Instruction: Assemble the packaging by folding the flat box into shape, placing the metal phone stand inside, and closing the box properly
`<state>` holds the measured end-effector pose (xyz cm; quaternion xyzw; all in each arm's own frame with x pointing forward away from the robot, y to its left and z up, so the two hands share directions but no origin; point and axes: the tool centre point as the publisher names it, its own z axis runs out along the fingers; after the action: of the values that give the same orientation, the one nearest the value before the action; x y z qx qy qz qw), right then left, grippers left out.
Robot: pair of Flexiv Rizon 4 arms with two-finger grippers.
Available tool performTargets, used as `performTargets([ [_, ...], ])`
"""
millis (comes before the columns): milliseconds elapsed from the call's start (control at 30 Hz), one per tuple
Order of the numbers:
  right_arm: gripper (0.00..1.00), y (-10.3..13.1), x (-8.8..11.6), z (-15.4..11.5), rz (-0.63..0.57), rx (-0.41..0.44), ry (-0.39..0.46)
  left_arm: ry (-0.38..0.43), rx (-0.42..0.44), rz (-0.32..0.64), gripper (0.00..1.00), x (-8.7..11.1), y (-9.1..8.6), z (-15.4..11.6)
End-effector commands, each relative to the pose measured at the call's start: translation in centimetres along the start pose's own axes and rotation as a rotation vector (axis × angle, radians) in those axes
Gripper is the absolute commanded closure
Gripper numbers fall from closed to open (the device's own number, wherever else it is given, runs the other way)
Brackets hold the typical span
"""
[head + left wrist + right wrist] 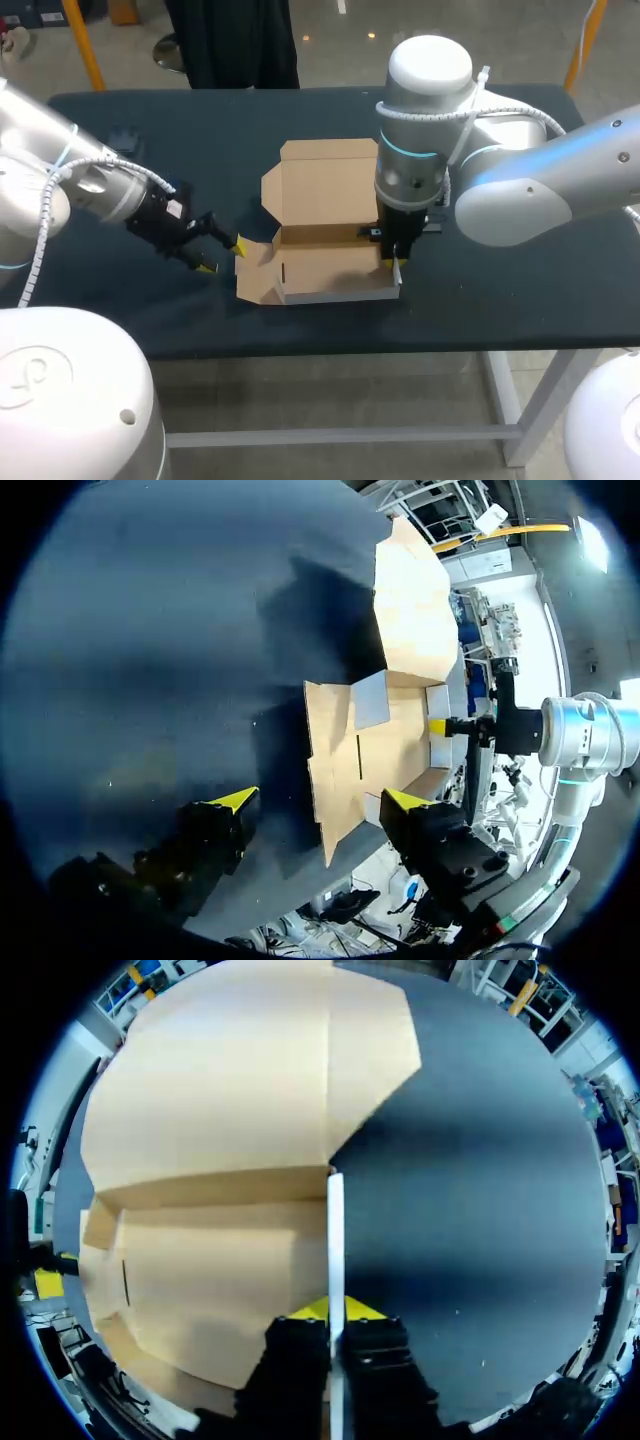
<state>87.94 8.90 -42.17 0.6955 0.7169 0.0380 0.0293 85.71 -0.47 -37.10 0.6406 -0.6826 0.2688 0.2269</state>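
Pinching the upright side wall (336,1230) of the cardboard box (220,1140) from two sides, the right gripper (330,1310) is closed on it, which only its own wrist view shows plainly; in the head view the arm partly covers this contact. The left gripper (224,257) stands with fingers wide apart just beside the left flap (255,272), and its wrist view shows this flap ahead, between the tips.

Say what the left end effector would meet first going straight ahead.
Probably the cardboard box, its near side flap lying just ahead of the left end effector; depth is unclear.
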Motion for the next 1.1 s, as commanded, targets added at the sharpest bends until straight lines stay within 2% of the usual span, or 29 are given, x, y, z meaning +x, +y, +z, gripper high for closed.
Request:
performTargets([
  [33,1.0,0.2,0.1,-0.1,-0.001,0.006,-0.003,0.008,-0.015,0.007,0.24,-0.4,-0.5,1.1],
  [167,1.0,0.2,0.1,-0.1,-0.001,0.006,-0.003,0.01,-0.026,0.008,0.35,-0.5,-0.7,1.9],
  [233,1.0,0.2,0.1,-0.1,-0.001,0.006,-0.003,0.014,-0.031,0.018,0.5,-0.4,-0.6,2.1],
  [433,1.0,0.2,0.1,-0.1,-0.001,0.006,-0.003,-0.003,-0.033,0.014,0.54,0.1,-0.6,2.9],
  [600,1.0,0.2,0.1,-0.1,-0.001,0.006,-0.003,-0.019,-0.021,0.002,0.67,0.2,-0.6,3.1],
  [633,1.0,0.2,0.1,-0.1,-0.001,0.006,-0.003,-0.027,-0.016,-0.004,0.72,0.3,-0.5,3.2],
  [733,1.0,0.2,0.1,-0.1,-0.001,0.006,-0.003,-0.057,0.002,-0.023,1.0,0.5,-0.6,3.2],
  [900,1.0,0.2,0.1,-0.1,-0.001,0.006,-0.003,-0.121,0.026,-0.041,1.0,1.3,-0.6,3.2],
  [1100,1.0,0.2,0.1,-0.1,-0.001,0.006,-0.003,-0.24,0.061,-0.074,1.0,2.8,-0.8,3.2],
])
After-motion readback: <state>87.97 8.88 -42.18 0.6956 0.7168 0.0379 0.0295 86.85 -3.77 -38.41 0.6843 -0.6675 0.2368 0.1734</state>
